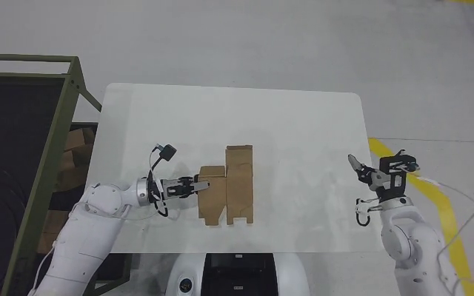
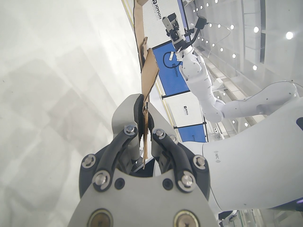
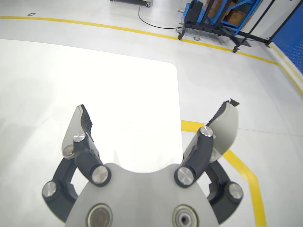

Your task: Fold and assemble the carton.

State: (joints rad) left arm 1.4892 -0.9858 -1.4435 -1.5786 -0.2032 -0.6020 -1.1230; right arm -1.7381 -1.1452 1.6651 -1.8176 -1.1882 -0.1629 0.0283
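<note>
A flat brown carton [image 1: 231, 185] is held up above the white table [image 1: 296, 126], near the middle of its front half. My left gripper [image 1: 198, 186] is shut on the carton's left flap; in the left wrist view the cardboard [image 2: 148, 76] runs edge-on between the black pads [image 2: 139, 114] of that gripper [image 2: 144, 116]. My right gripper [image 1: 361, 172] hangs open at the table's right edge, well away from the carton, with nothing between its fingers [image 3: 82, 119]. The right arm's gripper [image 2: 174, 30] shows far off in the left wrist view.
A green-framed rack [image 1: 52, 140] with brown boxes stands left of the table. Yellow floor tape [image 1: 444, 200] runs along the right side. The table's back half and right half are bare.
</note>
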